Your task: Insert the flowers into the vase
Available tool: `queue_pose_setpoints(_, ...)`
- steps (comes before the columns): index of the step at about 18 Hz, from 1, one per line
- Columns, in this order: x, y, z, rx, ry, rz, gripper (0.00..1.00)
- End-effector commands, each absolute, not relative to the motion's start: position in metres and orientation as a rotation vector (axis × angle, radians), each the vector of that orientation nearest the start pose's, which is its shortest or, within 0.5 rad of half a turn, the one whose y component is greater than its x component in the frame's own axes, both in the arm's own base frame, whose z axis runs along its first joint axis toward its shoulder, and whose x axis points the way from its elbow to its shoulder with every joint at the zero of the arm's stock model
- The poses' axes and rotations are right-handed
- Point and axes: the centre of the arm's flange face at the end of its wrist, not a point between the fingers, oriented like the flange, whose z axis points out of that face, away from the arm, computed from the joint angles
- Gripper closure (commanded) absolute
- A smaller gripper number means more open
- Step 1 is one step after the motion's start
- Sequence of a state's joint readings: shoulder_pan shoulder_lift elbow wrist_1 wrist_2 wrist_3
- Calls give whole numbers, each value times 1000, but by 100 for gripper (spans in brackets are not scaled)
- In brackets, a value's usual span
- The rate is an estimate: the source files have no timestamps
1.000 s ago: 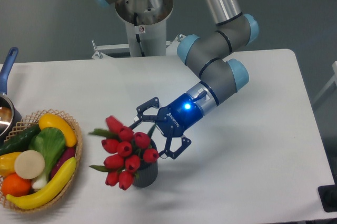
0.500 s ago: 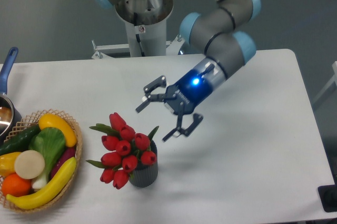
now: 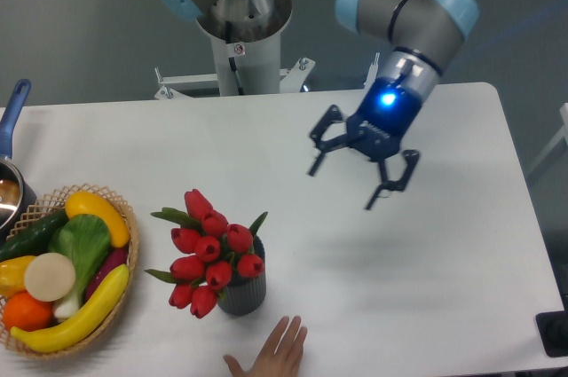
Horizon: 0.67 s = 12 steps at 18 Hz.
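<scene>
The flowers (image 3: 209, 251), a bunch of red tulip buds with green leaves, stand in the vase (image 3: 243, 293), a small dark grey ribbed cylinder near the table's front. The buds lean out to the left over its rim. My gripper (image 3: 346, 184) hangs open and empty above the table, well up and to the right of the vase, with its fingers spread wide and pointing down-left.
A wicker basket (image 3: 124, 293) of fruit and vegetables sits at the front left. A blue-handled pot (image 3: 11, 137) shows at the left edge. A human hand (image 3: 271, 355) reaches in at the front edge just below the vase. The robot's base column (image 3: 238, 31) stands behind the table.
The gripper let go of the flowers and drew away up and to the right. The bunch stays in the vase. A hand has come in at the front edge.
</scene>
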State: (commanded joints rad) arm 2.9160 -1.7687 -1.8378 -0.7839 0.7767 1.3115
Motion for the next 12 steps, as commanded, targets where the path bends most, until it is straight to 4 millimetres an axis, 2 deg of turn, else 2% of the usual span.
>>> queue_pose_setpoints(3,-513,298,366,-2535,69,273,0)
queue_pose_setpoints(5,-519,285,351,-2690,60,325,0)
queue_pose_setpoints(8,-523,284,333,-2791,216,357,0)
queue_pose_setpoints(12,-521,287,315,-2835,249,325,0)
